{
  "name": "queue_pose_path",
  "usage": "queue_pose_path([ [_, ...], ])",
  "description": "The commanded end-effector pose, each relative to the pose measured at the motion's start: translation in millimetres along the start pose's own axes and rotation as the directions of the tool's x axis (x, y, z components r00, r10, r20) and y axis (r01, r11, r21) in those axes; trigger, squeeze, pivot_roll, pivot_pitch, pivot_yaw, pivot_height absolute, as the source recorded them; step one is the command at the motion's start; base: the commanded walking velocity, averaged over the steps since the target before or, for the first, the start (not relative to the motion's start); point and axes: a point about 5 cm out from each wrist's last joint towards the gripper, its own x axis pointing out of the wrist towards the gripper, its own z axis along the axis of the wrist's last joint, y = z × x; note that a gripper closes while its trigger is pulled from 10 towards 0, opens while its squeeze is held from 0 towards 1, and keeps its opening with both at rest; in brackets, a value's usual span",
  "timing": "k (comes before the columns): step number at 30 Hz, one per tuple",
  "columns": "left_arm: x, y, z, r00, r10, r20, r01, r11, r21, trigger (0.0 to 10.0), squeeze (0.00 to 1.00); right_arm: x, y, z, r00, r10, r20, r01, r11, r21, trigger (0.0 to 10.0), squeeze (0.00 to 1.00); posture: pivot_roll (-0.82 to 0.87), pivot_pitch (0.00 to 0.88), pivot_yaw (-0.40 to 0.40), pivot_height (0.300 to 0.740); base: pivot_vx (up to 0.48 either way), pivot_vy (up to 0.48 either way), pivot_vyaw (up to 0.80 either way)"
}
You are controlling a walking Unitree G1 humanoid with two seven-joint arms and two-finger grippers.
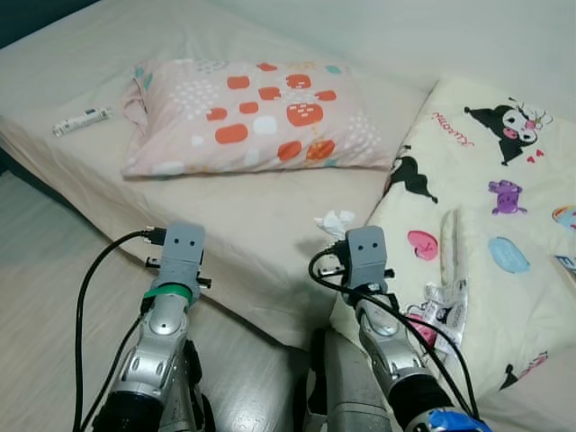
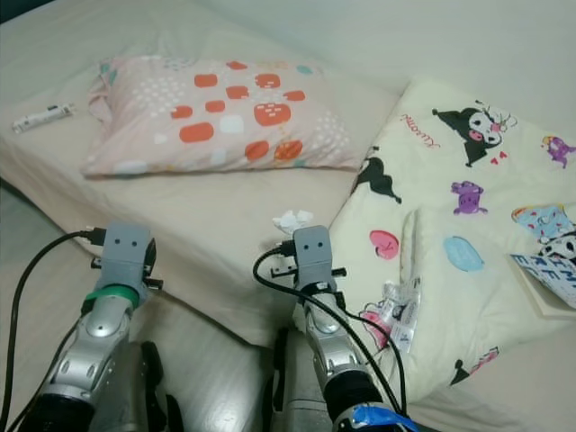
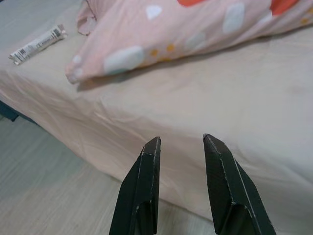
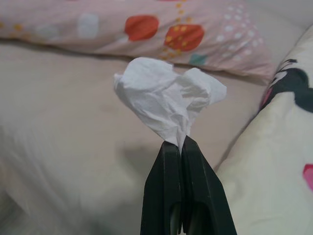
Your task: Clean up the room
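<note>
The robot stands at the side of the bed (image 1: 270,243), both arms held out over its near edge. The right gripper (image 4: 181,143) has its two black fingers pressed together on the tail of a crumpled white tissue (image 4: 168,100), which stands up from the fingertips above the sheet, between the pink spotted pillow (image 1: 252,112) and the cream cartoon blanket (image 1: 486,225). The left gripper (image 3: 181,142) hangs with its fingers spread and nothing between them, over the mattress edge nearer the floor (image 1: 36,270). Other bits wait for tidying: a small white tube (image 1: 81,121) lies toward the bed's far left corner beside the pillow, and clear plastic wrappers (image 1: 441,315) lie on the blanket near its front edge, close to the right arm. The step in hand looks to be carrying the tissue off to wherever rubbish goes, though I see no bin. The pinch is on a thin twisted end only, so it would be wise to keep the fingers firmly closed, lift clear of the sheet before turning, and swing the arm slowly so the light paper neither slips out nor brushes the blanket's fold. The free left gripper is well placed to reach for the tube afterwards.
</note>
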Motion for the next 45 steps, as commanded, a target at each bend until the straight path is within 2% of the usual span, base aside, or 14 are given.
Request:
queue_pose_path([
  [1,-1.0,-5.3,-4.5,1.000,-0.018,-0.011,0.018,1.000,0.000,10.0,0.00,-5.9,-5.4,-10.9,0.999,-0.028,-0.038,0.029,0.999,0.021,10.0,0.00,0.02,0.078,-0.083,0.638,0.000,0.000,0.00],
  [22,-0.8,-12.6,-6.7,0.999,-0.035,-0.001,0.035,0.999,-0.017,10.0,0.00,-5.5,-5.6,-10.4,0.999,-0.018,-0.031,0.018,1.000,0.017,10.0,0.00,0.02,0.061,-0.084,0.708,0.000,0.000,0.00],
  [26,-0.7,-13.5,-7.0,0.999,-0.044,0.002,0.044,0.999,-0.011,10.0,0.00,-5.9,-5.0,-10.9,0.999,-0.015,-0.032,0.015,1.000,0.018,10.0,0.00,0.02,0.059,-0.084,0.733,0.000,0.000,0.00],
  [37,-1.1,-15.4,-8.7,0.998,-0.057,-0.001,0.057,0.998,-0.006,10.0,0.00,-7.5,-3.9,-13.6,0.999,-0.016,-0.039,0.017,1.000,0.019,10.0,0.00,0.02,0.052,-0.075,0.740,0.000,0.000,0.00],
  [42,-0.4,-16.8,-14.3,0.996,-0.080,-0.028,0.080,0.997,-0.011,10.0,0.00,-9.3,-5.2,-19.2,0.997,-0.028,-0.069,0.030,0.999,0.033,10.0,0.00,0.03,0.058,-0.076,0.740,0.000,0.000,0.00],
  [44,-2.6,-21.9,-30.5,0.989,-0.111,-0.095,0.108,0.993,-0.037,10.0,0.00,-11.3,-6.4,-27.7,0.991,-0.047,-0.124,0.058,0.995,0.080,10.0,0.00,0.03,0.059,-0.077,0.740,0.000,0.000,0.00],
  [45,-2.6,-21.9,-30.5,0.989,-0.111,-0.095,0.108,0.993,-0.037,10.0,0.00,-11.3,-6.4,-27.7,0.991,-0.047,-0.124,0.058,0.995,0.080,10.0,0.00,0.03,0.059,-0.077,0.740,0.000,0.000,0.00],
])
